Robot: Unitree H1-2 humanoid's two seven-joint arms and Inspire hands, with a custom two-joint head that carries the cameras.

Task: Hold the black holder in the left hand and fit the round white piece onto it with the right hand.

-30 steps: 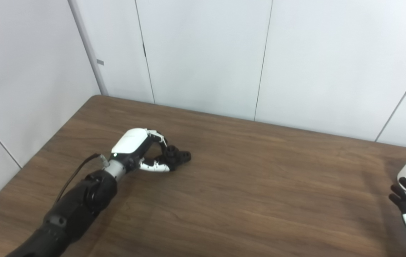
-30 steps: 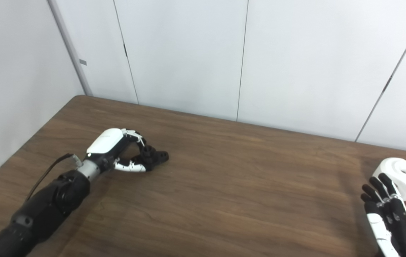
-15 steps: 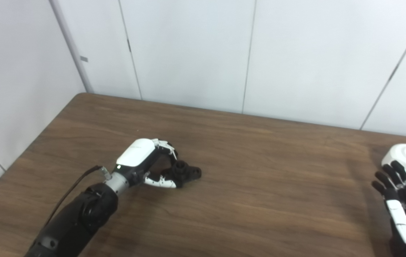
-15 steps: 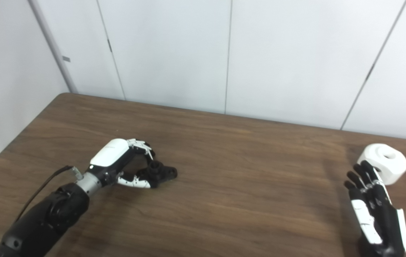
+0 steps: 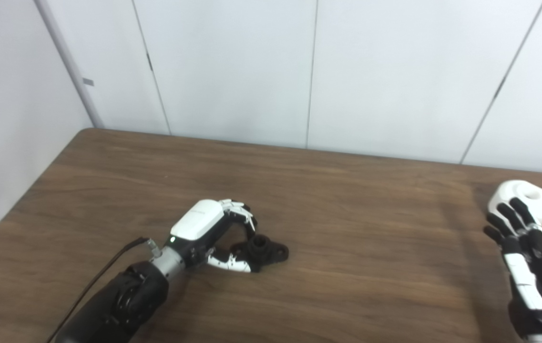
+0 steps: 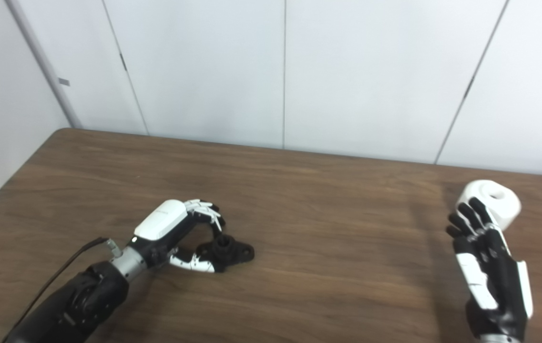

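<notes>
1. A long table with a dark brown wood-grain top [image 5: 356, 267] fills the lower half of the room, backed by plain white wall panels [image 5: 232, 71] with thin dark seams.

2. The small black plastic holder [image 5: 263, 250], a flat base with a short round post standing up from it, lies on the tabletop left of centre and toward the near side.

3. The robot's left hand [image 5: 213, 233], white-shelled on the back with black-and-white fingers, reaches in from the near left and is curled onto the holder: fingers arch over its left end from the far side and the thumb presses in from the near side. The holder's base rests on the wood.

4. A thin black cable [image 5: 108, 264] trails along the left forearm to the wrist.

5. The round white piece [image 6: 492, 202], a thick drum-like disc with a hollow in its top face, sits on the table at the far right, well apart from the holder.

6. The right hand [image 6: 487, 267] stands upright just on the near side of the white piece, palm facing left, fingers spread and straight, holding nothing. Its fingertips overlap the disc's near edge in both views; I cannot tell whether they touch it.

7. No brand, label or writing is readable on anything.
</notes>
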